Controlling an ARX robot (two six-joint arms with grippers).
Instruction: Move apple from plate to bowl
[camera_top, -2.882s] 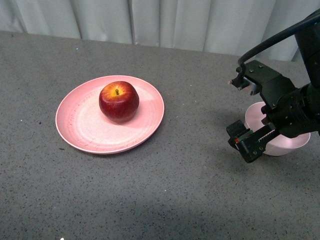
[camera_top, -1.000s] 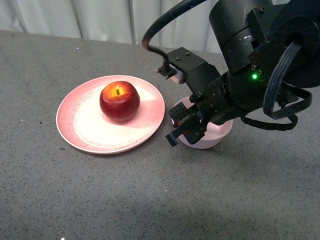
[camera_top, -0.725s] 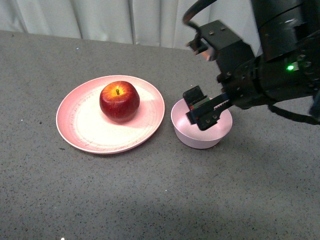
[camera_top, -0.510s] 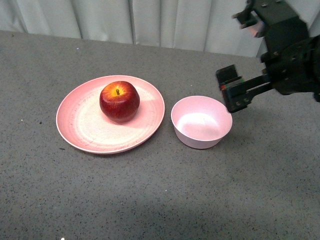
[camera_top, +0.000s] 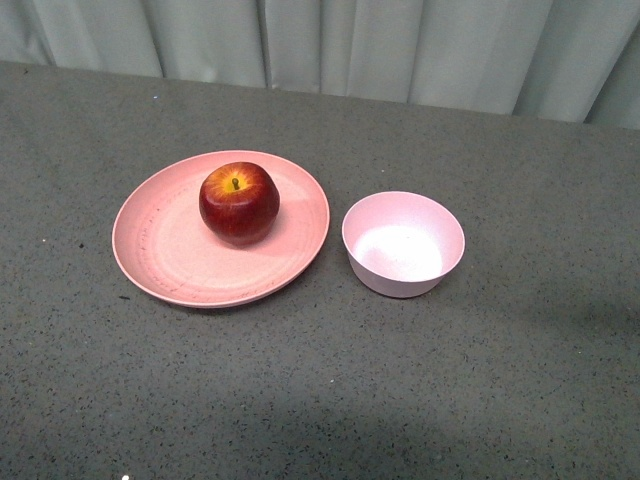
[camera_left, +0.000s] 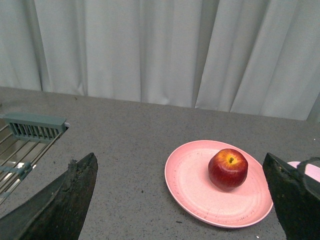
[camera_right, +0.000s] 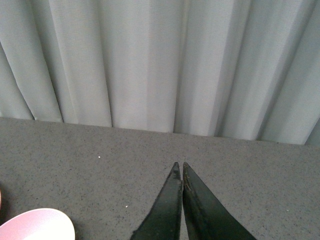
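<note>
The dark red apple (camera_top: 238, 202) sits upright on the wide salmon-pink plate (camera_top: 160, 255), stem up. The small pale pink bowl (camera_top: 403, 244) stands empty just right of the plate. Neither arm shows in the front view. In the left wrist view the apple (camera_left: 228, 169) and plate (camera_left: 190, 185) lie ahead between my left gripper's (camera_left: 181, 172) wide-open, empty fingers; a sliver of the bowl (camera_left: 314, 171) shows beside one finger. My right gripper (camera_right: 179, 165) is shut and empty above bare table, with the bowl's rim (camera_right: 35, 225) at the frame corner.
Grey speckled tabletop (camera_top: 320, 400) runs to a pale curtain (camera_top: 350, 40) at the back. A grey wire rack (camera_left: 25, 140) sits at the table's edge in the left wrist view.
The right arm set the bowl down beside the plate, lifted off it and withdrew up and right out of the front view. The apple and plate have not moved.
</note>
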